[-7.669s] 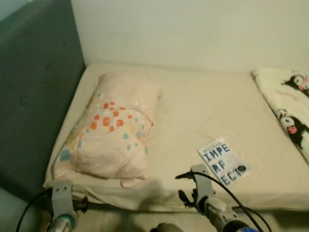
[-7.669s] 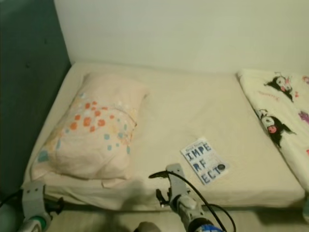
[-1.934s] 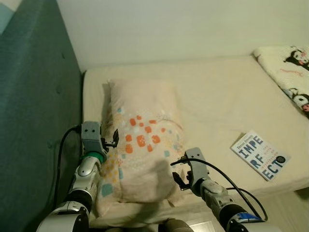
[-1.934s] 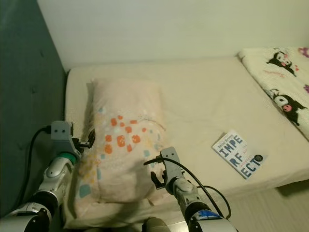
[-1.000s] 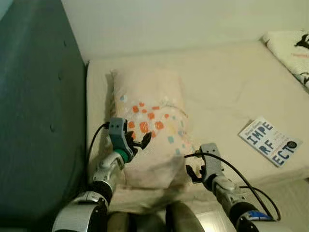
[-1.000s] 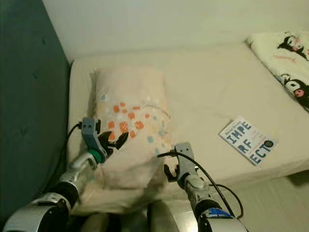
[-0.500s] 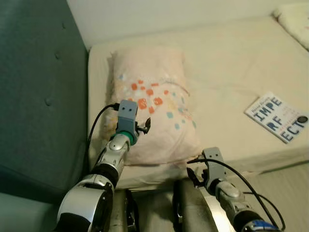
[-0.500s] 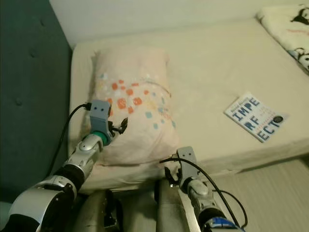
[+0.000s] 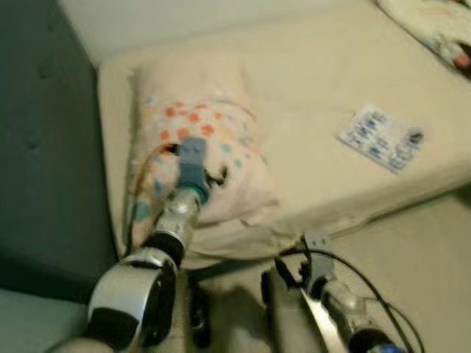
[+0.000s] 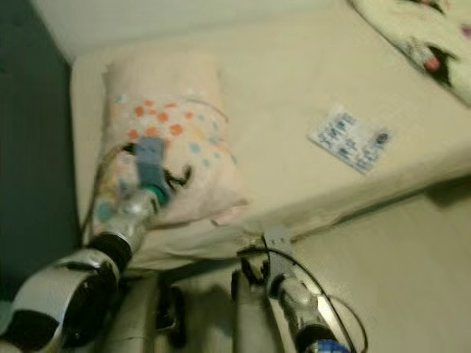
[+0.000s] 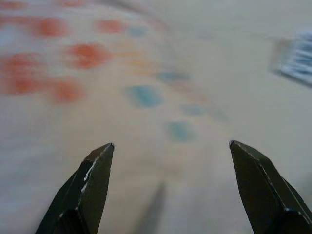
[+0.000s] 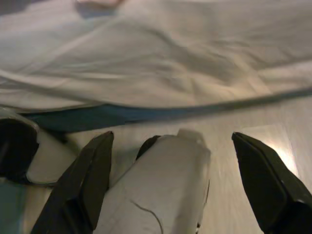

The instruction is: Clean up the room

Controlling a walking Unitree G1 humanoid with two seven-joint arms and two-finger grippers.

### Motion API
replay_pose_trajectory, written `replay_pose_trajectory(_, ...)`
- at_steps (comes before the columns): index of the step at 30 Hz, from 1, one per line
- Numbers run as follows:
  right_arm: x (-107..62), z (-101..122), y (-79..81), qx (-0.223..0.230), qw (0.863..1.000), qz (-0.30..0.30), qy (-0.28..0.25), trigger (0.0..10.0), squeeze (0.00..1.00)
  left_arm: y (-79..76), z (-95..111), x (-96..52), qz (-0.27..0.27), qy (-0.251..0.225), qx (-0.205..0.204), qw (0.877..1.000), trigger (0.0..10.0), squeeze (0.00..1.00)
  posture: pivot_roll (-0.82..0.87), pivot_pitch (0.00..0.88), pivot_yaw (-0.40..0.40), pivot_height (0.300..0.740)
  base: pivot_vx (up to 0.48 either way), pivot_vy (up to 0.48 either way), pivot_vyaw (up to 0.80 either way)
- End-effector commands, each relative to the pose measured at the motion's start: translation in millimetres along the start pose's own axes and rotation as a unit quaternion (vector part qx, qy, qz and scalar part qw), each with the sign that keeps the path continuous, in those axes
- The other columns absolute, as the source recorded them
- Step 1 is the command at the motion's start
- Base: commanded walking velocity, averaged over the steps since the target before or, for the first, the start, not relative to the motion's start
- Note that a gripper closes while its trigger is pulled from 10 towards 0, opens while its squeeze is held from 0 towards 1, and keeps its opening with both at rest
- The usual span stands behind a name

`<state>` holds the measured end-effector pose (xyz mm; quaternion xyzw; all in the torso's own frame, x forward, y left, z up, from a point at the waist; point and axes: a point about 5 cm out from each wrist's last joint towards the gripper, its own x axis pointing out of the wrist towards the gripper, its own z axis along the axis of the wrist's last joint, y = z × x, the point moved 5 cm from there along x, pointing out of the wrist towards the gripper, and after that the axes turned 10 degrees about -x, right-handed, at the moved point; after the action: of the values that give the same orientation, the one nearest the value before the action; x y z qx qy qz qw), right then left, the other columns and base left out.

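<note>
Left gripper [image 9: 218,176]: my fingers [image 11: 92,183] stand wide apart and hold nothing; they hover just over the near half of the pillow [image 9: 193,140], pointed along it toward the wall.
Pillow: lies lengthwise at the left end of the bed [image 9: 316,88], just beside the dark headboard [image 9: 44,147]; its near corner sits close to the bed's front edge.
Step in hand: I judge it to be taking hold of the pillow to straighten it. To do it well I should drop onto a fold of cloth near the corner, pinch deep enough that the cover does not slip free, then drag low across the sheet, not lift.
Book [image 9: 380,138]: lies flat on the sheet, well apart from the pillow, near the front edge; probably the next thing to tidy.
Blanket [image 9: 430,26]: printed, at the far right corner, cut off by the frame.
Right gripper [image 9: 288,273]: hangs low by the floor in front of the bed, fingers [image 12: 83,183] wide and empty, idle over my own leg [image 12: 161,195].
Hard to make out: both eye views are blurred, so the book's cover cannot be read and the pillow's far edge is soft. I cannot tell whether my left fingertips touch the cloth. The bed's underside is in shadow.
</note>
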<state>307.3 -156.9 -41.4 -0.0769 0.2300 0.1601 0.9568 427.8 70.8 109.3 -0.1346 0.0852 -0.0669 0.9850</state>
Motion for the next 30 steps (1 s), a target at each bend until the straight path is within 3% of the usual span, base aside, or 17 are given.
replay_pose_trajectory(1, -2.5, -0.8, 4.1, 0.031, 0.999, 0.011, -0.013, 10.0, 0.0, 6.6, 7.0, 1.3, 0.008, -0.008, 0.003, 1.0, 10.0, 0.0, -0.24, 0.278, 0.111, 0.65, 0.0, 0.0, 0.0)
replay_pose_trajectory(4, -1.7, 7.5, 3.6, 0.054, 0.998, 0.015, -0.036, 10.0, 0.0, 8.1, 13.1, 2.2, 0.006, -0.017, 0.008, 1.0, 10.0, 0.0, -0.23, 0.279, 0.11, 0.665, 0.0, 0.0, 0.0)
replay_pose_trajectory(19, 3.1, 13.8, 8.5, 0.043, 0.998, 0.017, -0.037, 10.0, 0.0, 8.1, 4.1, 0.0, 0.007, -0.007, 0.018, 1.0, 10.0, 0.0, -0.22, 0.265, 0.108, 0.665, 0.0, 0.0, 0.0)
replay_pose_trajectory(22, 1.9, 17.7, 9.7, 0.044, 0.997, 0.025, -0.051, 10.0, 0.0, 7.9, 4.8, 0.2, 0.007, -0.008, 0.016, 1.0, 10.0, 0.0, -0.22, 0.265, 0.108, 0.665, 0.0, 0.0, 0.77)
replay_pose_trajectory(26, -0.4, 23.2, 14.4, 0.037, 0.996, 0.047, -0.071, 10.0, 0.0, 8.5, 12.9, 1.7, 0.011, -0.022, -0.005, 1.0, 10.0, 0.0, -0.22, 0.263, 0.109, 0.665, 0.0, 0.0, 0.79)
replay_pose_trajectory(27, -0.3, 25.5, 17.6, 0.039, 0.995, 0.056, -0.076, 10.0, 0.0, 13.6, 33.3, 4.3, 0.024, -0.057, -0.042, 0.997, 10.0, 0.0, -0.23, 0.263, 0.107, 0.665, 0.0, 0.0, 0.79)
replay_pose_trajectory(30, -0.2, 26.0, 18.5, 0.04, 0.995, 0.058, -0.077, 10.0, 0.0, 16.4, 41.1, 4.9, 0.03, -0.07, -0.053, 0.996, 10.0, 0.0, -0.23, 0.263, 0.107, 0.665, 0.0, 0.0, 0.79)
